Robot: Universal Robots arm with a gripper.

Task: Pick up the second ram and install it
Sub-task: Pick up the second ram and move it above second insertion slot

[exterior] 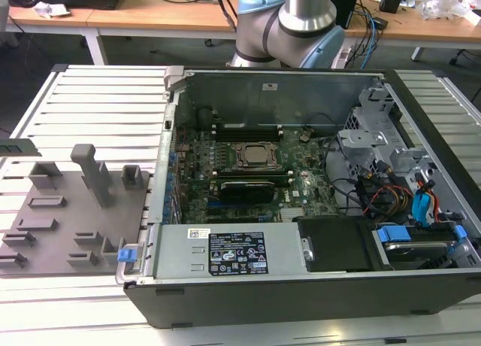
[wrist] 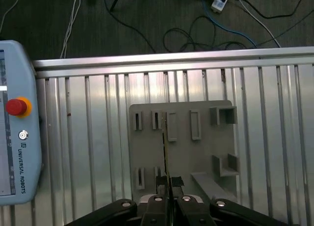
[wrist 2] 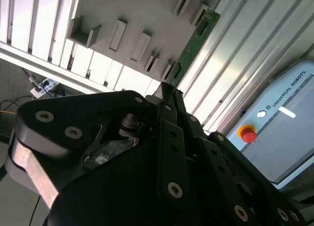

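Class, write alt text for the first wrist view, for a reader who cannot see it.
The hand grips the ram, seen edge-on as a thin strip against a grey fixture plate on a slatted metal table. A pale pendant with a red button lies on the table, apart from the plate; cables trail on the dark floor beyond.

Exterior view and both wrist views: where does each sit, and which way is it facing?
Exterior view: off the arm, looking down into the open black computer case; the pale blue arm joint shows beyond it.
First wrist view: on the wrist, looking down past the black gripper at the grey plastic fixture plate.
Second wrist view: also wrist-mounted, looking slantwise along the gripper.
Both wrist views share the green circuit-board ram stick it grips.
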